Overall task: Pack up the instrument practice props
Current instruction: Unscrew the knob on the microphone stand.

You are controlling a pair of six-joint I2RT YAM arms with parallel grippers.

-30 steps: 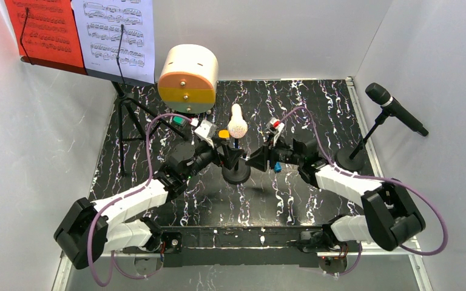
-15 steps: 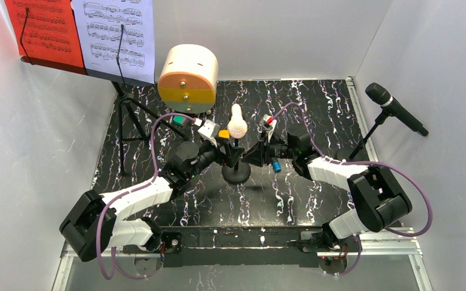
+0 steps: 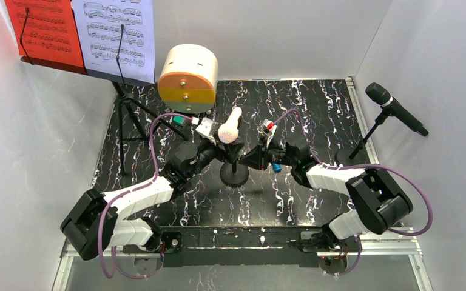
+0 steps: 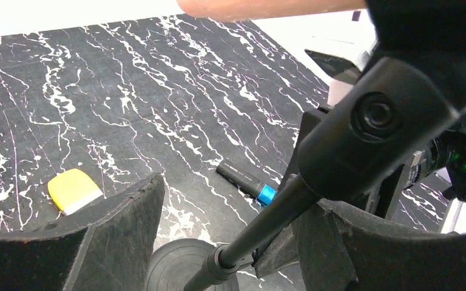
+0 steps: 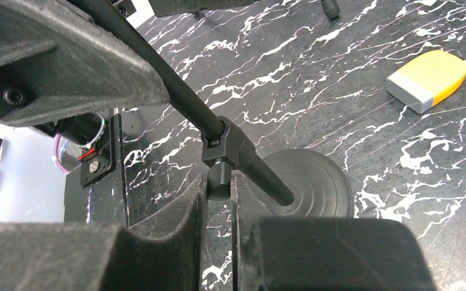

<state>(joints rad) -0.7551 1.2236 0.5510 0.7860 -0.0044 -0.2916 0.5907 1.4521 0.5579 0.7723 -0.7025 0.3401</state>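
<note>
The cream microphone point(image 3: 230, 126) sat tilted on its mic holder point(image 3: 233, 176) in the middle of the worktop point(image 3: 315, 109). The right gripper point(image 5: 218, 185) had narrow jaws pinching the clamp knob point(image 5: 219, 174). The left gripper point(image 4: 230, 203) had wide jaws around the pole point(image 4: 267, 212). In my judgement, the left jaws should first steady the pole, and then the knob should be turned slowly, so the holder does not tip.

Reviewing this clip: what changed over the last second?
The right arm shifted slightly leftward, keeping the right gripper at the centre mic stand, now shut on the clamp knob. The cream microphone tipped from upright, head leaning left. The left gripper stayed astride that stand; its base, the black microphone and music rack did not move.
</note>
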